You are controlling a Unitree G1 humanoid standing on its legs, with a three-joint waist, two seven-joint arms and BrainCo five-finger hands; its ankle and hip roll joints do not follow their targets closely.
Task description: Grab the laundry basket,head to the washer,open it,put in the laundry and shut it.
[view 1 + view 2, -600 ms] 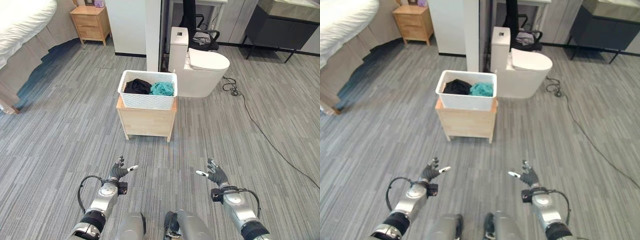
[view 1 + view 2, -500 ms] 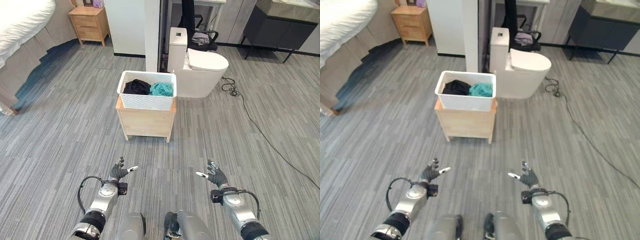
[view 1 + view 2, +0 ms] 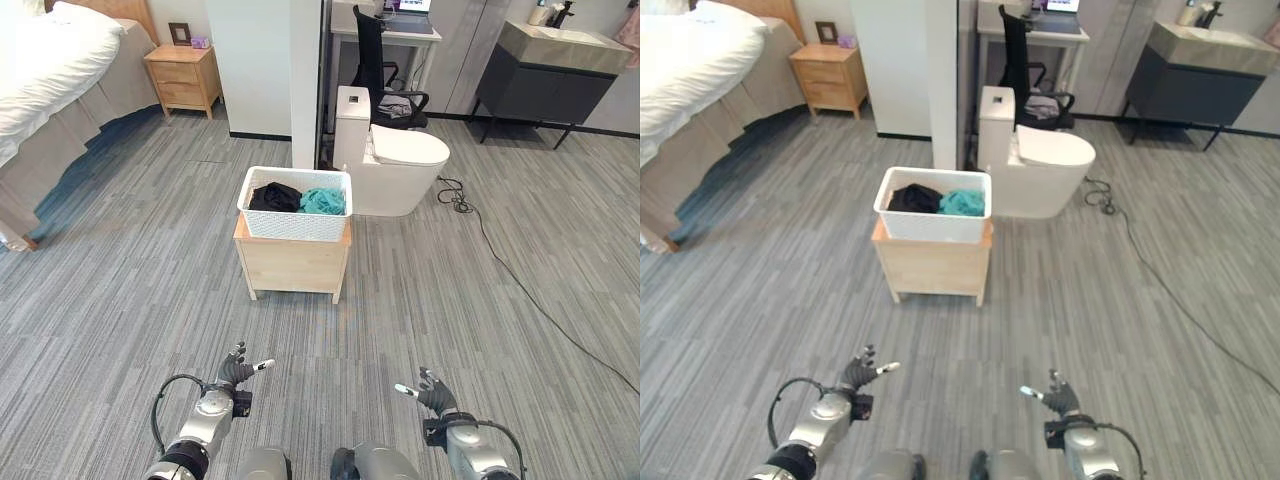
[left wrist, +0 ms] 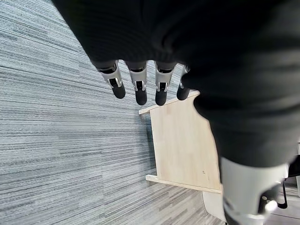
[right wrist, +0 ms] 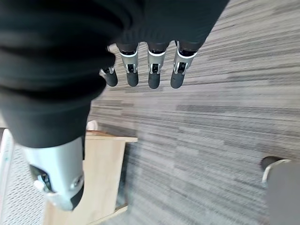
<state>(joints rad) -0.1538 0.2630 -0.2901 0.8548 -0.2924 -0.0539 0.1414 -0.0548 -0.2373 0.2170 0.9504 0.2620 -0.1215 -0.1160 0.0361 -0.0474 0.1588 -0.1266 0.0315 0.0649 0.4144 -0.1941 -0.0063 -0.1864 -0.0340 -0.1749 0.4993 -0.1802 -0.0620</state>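
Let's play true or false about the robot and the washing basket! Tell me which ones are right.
1. The white laundry basket sits on a wooden stand. True.
2. The left hand is holding the basket. False: it is open, over the floor, well short of it.
3. The basket is empty. False: black and teal clothes lie in it.
4. The right hand is open. True.
5. A nightstand stands by the bed. True.

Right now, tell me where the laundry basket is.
The laundry basket sits on a low wooden stand mid-floor ahead, just left of the toilet.
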